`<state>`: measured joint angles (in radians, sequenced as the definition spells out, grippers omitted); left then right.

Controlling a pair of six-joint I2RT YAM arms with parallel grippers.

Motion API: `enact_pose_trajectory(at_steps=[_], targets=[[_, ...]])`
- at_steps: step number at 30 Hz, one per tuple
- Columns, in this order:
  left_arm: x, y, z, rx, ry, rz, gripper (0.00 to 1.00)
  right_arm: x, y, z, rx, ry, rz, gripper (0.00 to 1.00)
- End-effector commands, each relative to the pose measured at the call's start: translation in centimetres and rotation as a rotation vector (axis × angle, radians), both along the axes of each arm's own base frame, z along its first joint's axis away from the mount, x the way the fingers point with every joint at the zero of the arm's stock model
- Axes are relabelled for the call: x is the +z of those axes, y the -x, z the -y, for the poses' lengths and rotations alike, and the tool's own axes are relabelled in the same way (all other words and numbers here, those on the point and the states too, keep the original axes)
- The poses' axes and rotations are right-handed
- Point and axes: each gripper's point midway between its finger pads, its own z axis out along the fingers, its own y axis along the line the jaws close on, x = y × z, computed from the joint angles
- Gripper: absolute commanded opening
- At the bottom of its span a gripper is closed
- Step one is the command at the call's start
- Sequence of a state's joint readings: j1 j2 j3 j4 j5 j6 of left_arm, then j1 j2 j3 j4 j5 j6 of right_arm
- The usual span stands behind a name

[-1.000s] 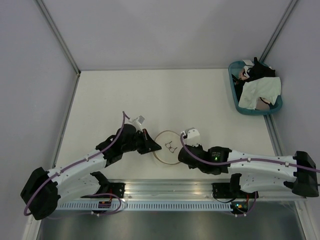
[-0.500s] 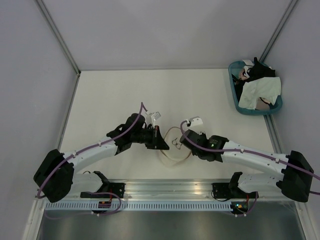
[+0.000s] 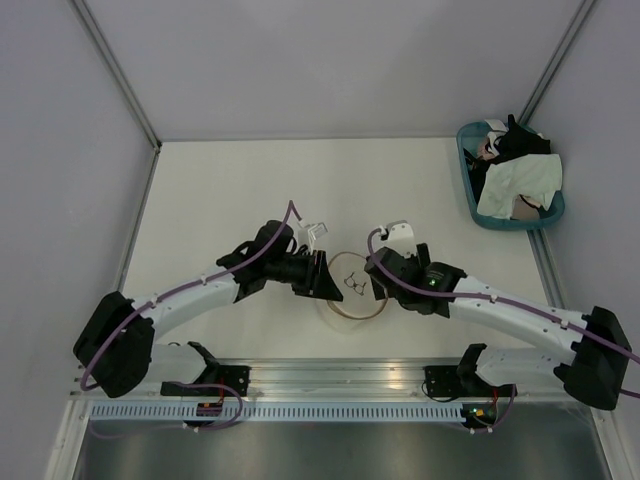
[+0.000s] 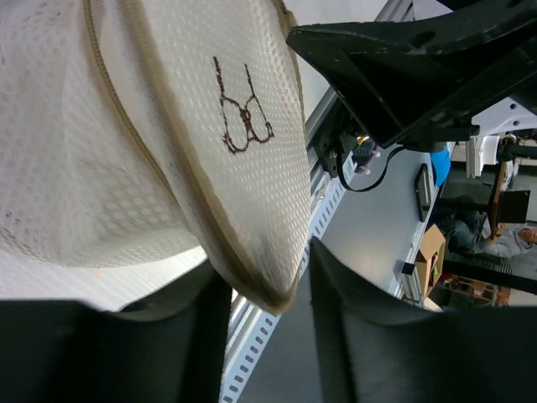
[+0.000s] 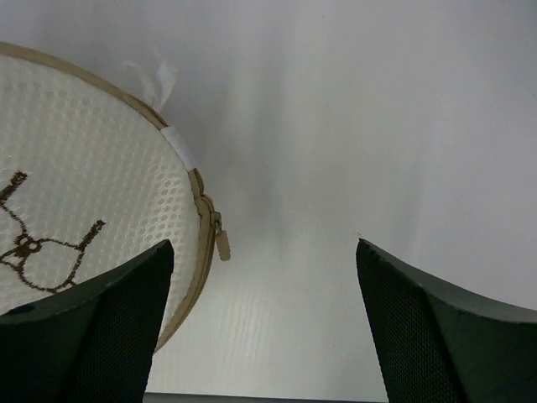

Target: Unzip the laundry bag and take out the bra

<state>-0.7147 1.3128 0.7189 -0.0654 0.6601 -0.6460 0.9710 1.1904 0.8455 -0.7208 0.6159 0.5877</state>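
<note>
Left gripper: jaws parted, tan rim of laundry bag sitting in the gap. Right gripper: jaws wide, nothing between them, zipper pull just left of centre. Bag lies lower centre of top view, between both grippers.

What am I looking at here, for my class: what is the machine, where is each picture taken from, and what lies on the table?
Two robot arms are bolted to a table. One picture looks down from above; the other two come from cameras on the wrists. Between the arms is a round mesh laundry bag. The left gripper has the bag's tan rim between its parted fingers; the right gripper stands wide open beside the bag, holding nothing. A teal basket of clothes sits at the far right.
</note>
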Motion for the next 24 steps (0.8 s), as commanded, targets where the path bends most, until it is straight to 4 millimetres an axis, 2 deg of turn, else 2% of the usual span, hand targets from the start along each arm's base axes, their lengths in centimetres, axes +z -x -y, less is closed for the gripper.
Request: enact_pose_trajectory(at_steps=[1,4,5,6,7,8,9,10,11,12,13,14,15,16,17,18,19,20,22,23,24], targets=[[3.4,-0.4,-0.1,0.040,0.068,0.064,0.50,4.9,-0.5,2.0,-0.085,-0.056,0.122,0.94],[5.0,-0.4,-0.5,0.105,0.121,0.069,0.65,7.8,-0.1,2.3,-0.087,-0.149,0.172,0.98],[4.6,0.0,-0.8,0.121,0.122,0.045,0.72,8.7,-0.1,2.0,-0.078,-0.181,0.184,0.98],[6.0,0.0,-0.9,0.152,0.168,0.055,0.74,9.5,0.0,2.0,-0.074,-0.216,0.197,0.98],[6.2,0.0,-1.1,0.173,0.179,0.059,0.75,9.9,0.1,1.8,-0.063,-0.234,0.198,0.98],[5.5,0.0,-1.8,0.211,0.156,0.041,0.77,9.9,0.5,1.0,-0.033,-0.271,0.176,0.98],[5.2,-0.9,-2.8,0.310,0.121,0.046,0.77,10.6,0.4,0.1,-0.006,-0.326,0.186,0.98],[6.3,-1.0,-3.8,0.363,0.133,0.084,0.79,10.5,0.8,-0.9,0.038,-0.360,0.166,0.98],[5.3,-0.8,-5.2,0.425,0.077,0.064,0.82,10.0,1.6,-2.4,0.112,-0.401,0.119,0.98],[5.3,-2.0,-6.5,0.531,0.051,0.093,0.82,10.4,1.7,-3.8,0.153,-0.458,0.115,0.98],[6.7,-1.7,-7.8,0.579,0.083,0.133,0.85,10.4,1.9,-4.8,0.185,-0.488,0.103,0.98],[6.3,-1.5,-8.8,0.619,0.062,0.131,0.87,9.6,2.2,-5.6,0.213,-0.496,0.080,0.98],[6.5,-2.1,-10.1,0.702,0.053,0.144,0.88,10.0,2.5,-7.0,0.256,-0.535,0.074,0.98],[6.8,-1.9,-10.9,0.734,0.062,0.148,0.88,10.1,2.6,-7.7,0.272,-0.544,0.075,0.98],[8.1,-1.8,-12.2,0.791,0.097,0.178,0.88,9.7,2.7,-8.6,0.289,-0.537,0.065,0.98],[7.8,-1.7,-13.6,0.858,0.079,0.171,0.88,10.2,3.5,-10.3,0.340,-0.558,0.072,0.98],[8.1,-1.6,-14.4,0.891,0.092,0.176,0.88,10.2,3.8,-11.1,0.357,-0.556,0.071,0.98],[8.9,-1.2,-15.6,0.934,0.132,0.194,0.88,10.0,4.6,-12.8,0.398,-0.545,0.057,0.98],[9.3,-0.7,-16.6,0.961,0.162,0.204,0.88,10.0,4.7,-14.2,0.410,-0.527,0.059,0.98],[10.1,-0.3,-17.1,0.974,0.205,0.215,0.88,8.9,4.8,-15.1,0.416,-0.499,0.039,0.97],[10.2,-0.1,-17.3,0.978,0.214,0.215,0.88,8.6,4.6,-15.6,0.408,-0.493,0.035,0.96]])
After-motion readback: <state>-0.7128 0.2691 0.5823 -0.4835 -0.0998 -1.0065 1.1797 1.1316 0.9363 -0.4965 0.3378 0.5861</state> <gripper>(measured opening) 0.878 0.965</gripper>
